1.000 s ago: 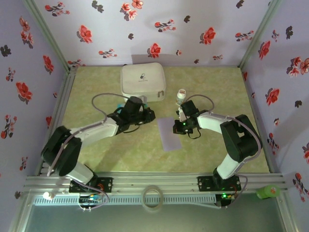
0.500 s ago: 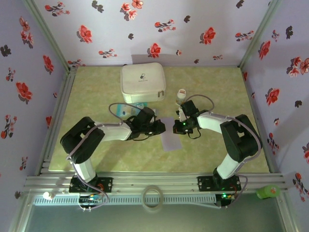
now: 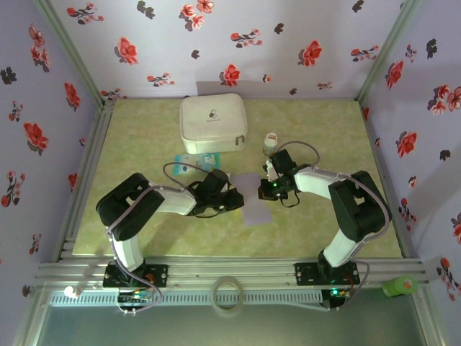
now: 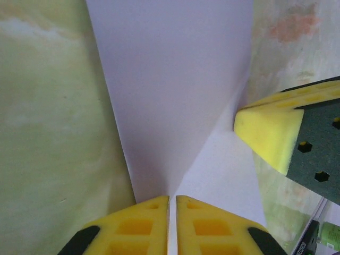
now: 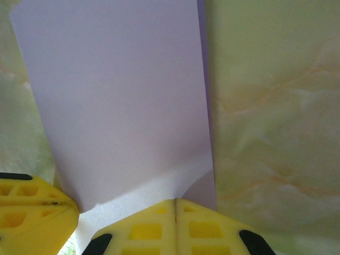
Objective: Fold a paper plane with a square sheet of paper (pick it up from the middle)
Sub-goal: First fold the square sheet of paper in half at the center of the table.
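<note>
Left gripper (image 4: 172,199): slightly open, yellow pads just apart at the bottom of the left wrist view, with the lavender edge running into the slit between them. Judged to be closing on the paper rather than pinching it already.
Right gripper (image 5: 175,202): closed tight on the same paper, at the bottom centre of the right wrist view. Set just beside the left pads, probably so that two close pinches can keep one stretch of paper taut while a fold is laid.
Square sheet of paper (image 3: 253,205): centre of the top view, lying on the table between the two grippers and seen as a narrow upright strip. Faint second edge along its right side in the right wrist view, so probably already doubled over once.
Shadow line: slanting from the left pads toward the upper right in the left wrist view. Looks like a shadow cast across paper lying flat.
Stage: early by the look of it, with no pointed nose or dart outline yet.
Table (image 3: 324,130): green marbled top, bare around the paper, leaving room to swing a flap.
White zip case (image 3: 212,122): upper centre of the top view, well apart from the paper.
Teal-and-white packet (image 3: 196,161): just below the case, left of the paper and clear of the fold.
Small white bottle (image 3: 270,143): just above the right gripper, near enough to be knocked.
Risk: thin paper, so likely to tear or skew if the two pinches pull unevenly.
</note>
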You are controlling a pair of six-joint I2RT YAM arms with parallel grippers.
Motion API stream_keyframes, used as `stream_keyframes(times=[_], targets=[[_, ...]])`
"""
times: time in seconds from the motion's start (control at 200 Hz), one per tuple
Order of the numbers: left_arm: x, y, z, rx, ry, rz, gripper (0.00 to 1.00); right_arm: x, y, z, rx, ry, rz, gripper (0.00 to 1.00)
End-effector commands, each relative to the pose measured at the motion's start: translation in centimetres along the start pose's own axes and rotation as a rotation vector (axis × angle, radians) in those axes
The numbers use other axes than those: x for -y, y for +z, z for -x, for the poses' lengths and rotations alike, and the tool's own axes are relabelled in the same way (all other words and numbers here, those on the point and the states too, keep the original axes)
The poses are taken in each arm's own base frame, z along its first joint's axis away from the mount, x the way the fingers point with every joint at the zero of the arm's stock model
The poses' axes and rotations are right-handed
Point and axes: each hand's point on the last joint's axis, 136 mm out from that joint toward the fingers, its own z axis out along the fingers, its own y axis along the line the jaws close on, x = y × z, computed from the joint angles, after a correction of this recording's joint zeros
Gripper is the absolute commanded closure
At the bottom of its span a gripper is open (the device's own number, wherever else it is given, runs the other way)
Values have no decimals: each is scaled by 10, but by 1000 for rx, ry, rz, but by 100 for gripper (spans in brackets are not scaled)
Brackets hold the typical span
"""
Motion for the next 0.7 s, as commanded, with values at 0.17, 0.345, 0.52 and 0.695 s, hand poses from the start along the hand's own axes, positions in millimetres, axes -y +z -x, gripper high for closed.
stream_keyframes(times=[0.17, 0.345, 0.52, 0.695], targets=[[6, -15, -7, -28, 50, 56, 85, 42, 5, -38, -117, 68, -162, 100], [45, -13, -10, -52, 58, -46, 85, 43, 5, -38, -117, 71, -166, 100], [42, 0, -21, -84, 15, -60, 96, 43, 5, -37, -112, 69, -166, 100], [9, 9, -35, -101, -54, -2, 100, 42, 5, -37, -114, 69, -165, 100]])
